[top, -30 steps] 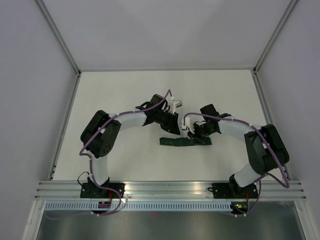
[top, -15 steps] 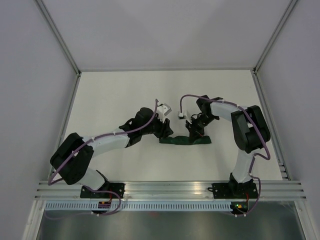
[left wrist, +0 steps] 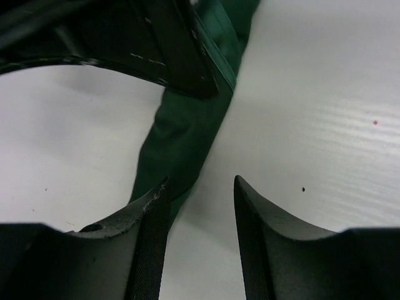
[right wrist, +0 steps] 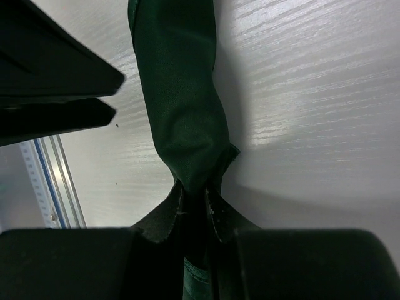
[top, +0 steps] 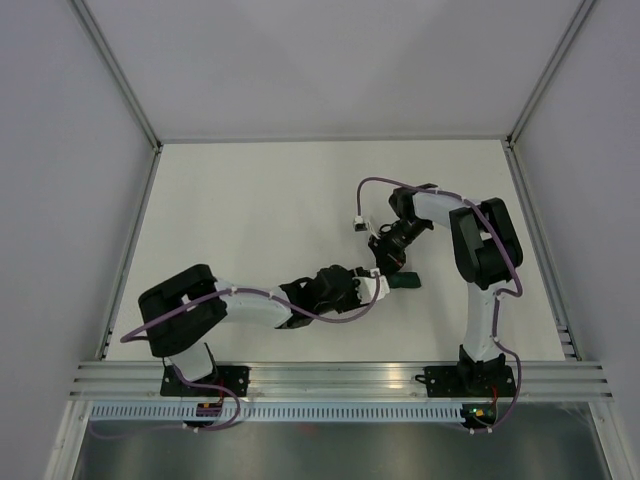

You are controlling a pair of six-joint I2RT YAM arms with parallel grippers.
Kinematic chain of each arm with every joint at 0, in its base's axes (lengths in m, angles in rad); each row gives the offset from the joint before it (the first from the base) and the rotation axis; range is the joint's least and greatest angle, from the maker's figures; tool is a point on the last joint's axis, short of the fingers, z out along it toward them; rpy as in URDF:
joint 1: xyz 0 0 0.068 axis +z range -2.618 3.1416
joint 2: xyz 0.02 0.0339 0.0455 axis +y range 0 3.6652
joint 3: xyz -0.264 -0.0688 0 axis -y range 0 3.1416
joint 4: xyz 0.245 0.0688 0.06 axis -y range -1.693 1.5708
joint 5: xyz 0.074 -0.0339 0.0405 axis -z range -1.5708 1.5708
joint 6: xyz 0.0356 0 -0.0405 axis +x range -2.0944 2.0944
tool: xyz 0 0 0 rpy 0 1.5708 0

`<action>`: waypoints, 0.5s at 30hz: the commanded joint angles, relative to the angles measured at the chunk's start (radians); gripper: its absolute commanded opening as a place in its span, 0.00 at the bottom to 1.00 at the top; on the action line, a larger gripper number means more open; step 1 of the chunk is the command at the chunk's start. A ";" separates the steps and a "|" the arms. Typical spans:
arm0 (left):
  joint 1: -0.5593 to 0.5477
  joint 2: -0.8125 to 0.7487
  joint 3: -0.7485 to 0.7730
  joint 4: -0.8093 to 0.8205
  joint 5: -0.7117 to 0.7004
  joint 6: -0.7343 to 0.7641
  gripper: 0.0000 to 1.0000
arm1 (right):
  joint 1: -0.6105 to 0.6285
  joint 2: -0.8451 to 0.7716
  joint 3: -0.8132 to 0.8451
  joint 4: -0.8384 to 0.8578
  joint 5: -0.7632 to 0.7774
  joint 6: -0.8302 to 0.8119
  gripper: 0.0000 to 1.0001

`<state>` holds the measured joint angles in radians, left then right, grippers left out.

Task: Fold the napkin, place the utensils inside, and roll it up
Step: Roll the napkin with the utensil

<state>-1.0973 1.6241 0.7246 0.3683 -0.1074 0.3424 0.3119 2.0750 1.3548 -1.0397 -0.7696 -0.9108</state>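
Napkin (right wrist: 181, 94): thin dark green cloth, matt with a faint sheen, smooth weave. Table (left wrist: 325, 94): white, finely ridged, softly glossy. Fingers (left wrist: 147, 250) of the left gripper (left wrist: 201, 181): matt black plastic, inner faces finely textured. Rail (top: 340, 375), bottom of the top view: brushed metal.

From above I see only the right tip of the napkin (top: 405, 282); the left gripper (top: 372, 287) and right gripper (top: 388, 265) cover the rest. In both wrist views its far end runs off the top edge. Roll contents: indeterminable.
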 commanded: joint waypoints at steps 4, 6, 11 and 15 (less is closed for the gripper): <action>-0.061 0.144 0.027 0.148 -0.143 0.286 0.52 | 0.006 0.103 0.007 0.112 0.138 -0.037 0.01; -0.061 0.178 0.035 0.187 -0.153 0.326 0.54 | 0.004 0.103 0.007 0.112 0.138 -0.039 0.01; -0.061 0.224 0.050 0.218 -0.178 0.402 0.56 | 0.000 0.108 0.015 0.101 0.139 -0.042 0.01; -0.058 0.244 0.052 0.204 -0.189 0.437 0.56 | -0.004 0.122 0.023 0.086 0.138 -0.049 0.01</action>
<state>-1.1606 1.8427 0.7601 0.5560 -0.2626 0.6846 0.3031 2.1139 1.3914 -1.0809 -0.7868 -0.9031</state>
